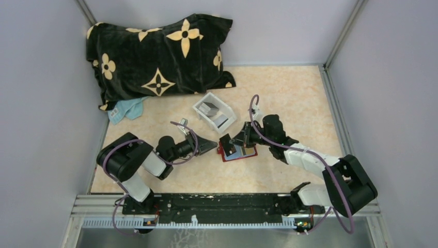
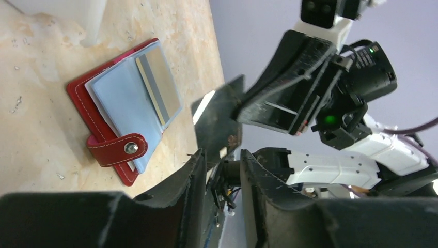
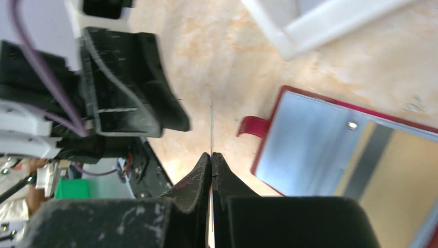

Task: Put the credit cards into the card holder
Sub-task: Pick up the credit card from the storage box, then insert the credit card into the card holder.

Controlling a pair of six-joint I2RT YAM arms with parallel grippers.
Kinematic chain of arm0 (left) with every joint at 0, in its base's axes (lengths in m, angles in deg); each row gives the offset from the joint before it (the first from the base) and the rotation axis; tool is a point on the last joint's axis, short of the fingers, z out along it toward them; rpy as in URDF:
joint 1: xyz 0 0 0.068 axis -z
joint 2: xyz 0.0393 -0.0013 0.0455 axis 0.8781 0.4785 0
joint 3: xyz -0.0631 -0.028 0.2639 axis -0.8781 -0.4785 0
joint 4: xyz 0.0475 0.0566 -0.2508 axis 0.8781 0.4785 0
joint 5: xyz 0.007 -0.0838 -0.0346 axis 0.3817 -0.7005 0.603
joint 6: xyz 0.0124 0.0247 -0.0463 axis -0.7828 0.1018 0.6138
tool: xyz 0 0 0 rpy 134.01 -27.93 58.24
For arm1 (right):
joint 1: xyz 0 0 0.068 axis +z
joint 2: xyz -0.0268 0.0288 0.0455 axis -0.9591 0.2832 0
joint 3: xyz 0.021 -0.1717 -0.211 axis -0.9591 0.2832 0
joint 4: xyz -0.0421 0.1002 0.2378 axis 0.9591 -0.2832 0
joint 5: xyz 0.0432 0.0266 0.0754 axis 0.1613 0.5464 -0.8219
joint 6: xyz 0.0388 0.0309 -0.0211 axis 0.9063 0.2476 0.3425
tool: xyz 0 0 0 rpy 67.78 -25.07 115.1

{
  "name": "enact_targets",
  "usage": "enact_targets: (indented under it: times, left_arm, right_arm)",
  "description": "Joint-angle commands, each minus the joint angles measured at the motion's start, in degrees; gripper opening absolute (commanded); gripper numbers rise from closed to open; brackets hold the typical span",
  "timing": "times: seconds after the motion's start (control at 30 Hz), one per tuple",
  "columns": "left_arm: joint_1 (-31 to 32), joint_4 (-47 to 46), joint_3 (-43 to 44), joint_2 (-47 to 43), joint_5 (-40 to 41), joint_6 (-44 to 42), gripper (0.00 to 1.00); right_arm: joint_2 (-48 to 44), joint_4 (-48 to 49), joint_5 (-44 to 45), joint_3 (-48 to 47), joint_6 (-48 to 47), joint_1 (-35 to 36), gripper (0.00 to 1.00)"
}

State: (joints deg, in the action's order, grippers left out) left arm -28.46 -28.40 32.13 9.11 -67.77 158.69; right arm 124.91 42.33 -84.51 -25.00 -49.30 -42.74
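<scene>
The red card holder lies open on the table, its pale blue inner face up, with a striped tan card lying on it. It also shows in the left wrist view and the right wrist view. My right gripper is shut on a dark card, held tilted above the left part of the holder and seen edge-on in the right wrist view. My left gripper is open, its tips right at that card's lower edge, not closed on it. More cards lie in the white tray.
A small white plastic tray stands just behind the holder. A black flower-patterned pillow lies at the back left with a light blue cloth below it. Grey walls enclose the table on three sides.
</scene>
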Motion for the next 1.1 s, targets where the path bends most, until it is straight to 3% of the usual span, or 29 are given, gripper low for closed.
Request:
enact_targets:
  times: [0.0, 0.23, 0.4, 0.57, 1.07]
  left_arm:
    - [-0.11, 9.40, 0.34, -5.93, 0.50, -7.06, 0.33]
    - [4.14, 36.82, 5.98, -15.79, 6.81, -18.49, 0.29]
    - [7.72, 47.38, 9.20, -16.50, 11.09, -22.65, 0.30]
    - [10.35, 52.73, 11.29, -15.02, 14.15, -24.23, 0.34]
    - [13.70, 58.02, 15.31, -9.90, 17.95, -25.20, 0.32]
  right_arm:
    - [-1.34, -6.01, 4.95, -1.86, -4.41, -1.93, 0.00]
    - [1.60, -6.89, 8.19, -1.60, -5.81, -3.46, 0.00]
    - [3.55, -8.11, 10.71, -2.28, -7.26, -4.14, 0.00]
    - [4.68, -8.63, 11.43, -2.25, -8.38, -5.15, 0.00]
    - [6.13, -8.10, 9.76, -1.99, -9.19, -7.59, 0.00]
